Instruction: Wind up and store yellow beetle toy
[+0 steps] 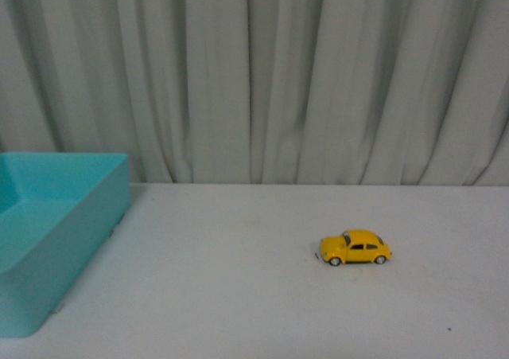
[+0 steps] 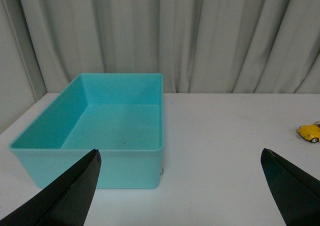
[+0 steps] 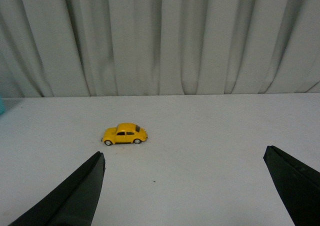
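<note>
Front view: yellow toy car (image 1: pixel 355 247) stands on its wheels on the white table (image 1: pixel 238 303), side-on to me, at about 4 o'clock from the picture's centre. Teal bin (image 1: pixel 95 208) sits at 8 o'clock, well apart from the car. Grey curtain (image 1: pixel 254 72) hangs behind.

My left gripper (image 2: pixel 180 152): jaws spread wide, nothing between them, the bin just ahead.

My right gripper (image 3: pixel 184 153): jaws released, likewise bare, the car ahead toward 11 o'clock and not touched.
</note>
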Motion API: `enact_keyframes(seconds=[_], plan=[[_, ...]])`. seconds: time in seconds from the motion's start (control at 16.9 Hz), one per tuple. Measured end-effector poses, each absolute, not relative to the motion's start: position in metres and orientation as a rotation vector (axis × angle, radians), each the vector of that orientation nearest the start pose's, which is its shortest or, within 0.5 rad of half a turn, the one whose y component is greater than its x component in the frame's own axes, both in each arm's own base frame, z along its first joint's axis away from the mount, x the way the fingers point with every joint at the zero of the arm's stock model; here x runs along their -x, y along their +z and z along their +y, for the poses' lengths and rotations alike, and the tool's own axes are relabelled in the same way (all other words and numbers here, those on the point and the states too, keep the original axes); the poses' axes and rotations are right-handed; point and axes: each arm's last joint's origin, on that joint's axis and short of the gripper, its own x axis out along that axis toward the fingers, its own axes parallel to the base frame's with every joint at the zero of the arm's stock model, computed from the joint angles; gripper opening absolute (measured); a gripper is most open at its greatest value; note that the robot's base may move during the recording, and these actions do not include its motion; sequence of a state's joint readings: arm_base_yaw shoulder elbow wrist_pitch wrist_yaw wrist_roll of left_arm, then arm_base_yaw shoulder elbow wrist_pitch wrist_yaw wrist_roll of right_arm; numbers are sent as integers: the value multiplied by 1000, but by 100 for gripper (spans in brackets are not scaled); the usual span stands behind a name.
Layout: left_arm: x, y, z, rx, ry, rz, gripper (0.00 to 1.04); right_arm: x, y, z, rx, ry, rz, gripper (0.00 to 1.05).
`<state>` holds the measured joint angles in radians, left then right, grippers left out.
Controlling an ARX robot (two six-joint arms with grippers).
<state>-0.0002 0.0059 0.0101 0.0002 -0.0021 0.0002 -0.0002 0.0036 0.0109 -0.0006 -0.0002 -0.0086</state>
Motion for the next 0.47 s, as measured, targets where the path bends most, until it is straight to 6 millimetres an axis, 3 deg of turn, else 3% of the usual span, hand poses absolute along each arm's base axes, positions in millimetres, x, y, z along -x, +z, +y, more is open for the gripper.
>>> enact_keyframes(seconds=[0.47], plan=[[-97,166,0,-1,0,-1,98,-97,167,0,8,0,-4,98]])
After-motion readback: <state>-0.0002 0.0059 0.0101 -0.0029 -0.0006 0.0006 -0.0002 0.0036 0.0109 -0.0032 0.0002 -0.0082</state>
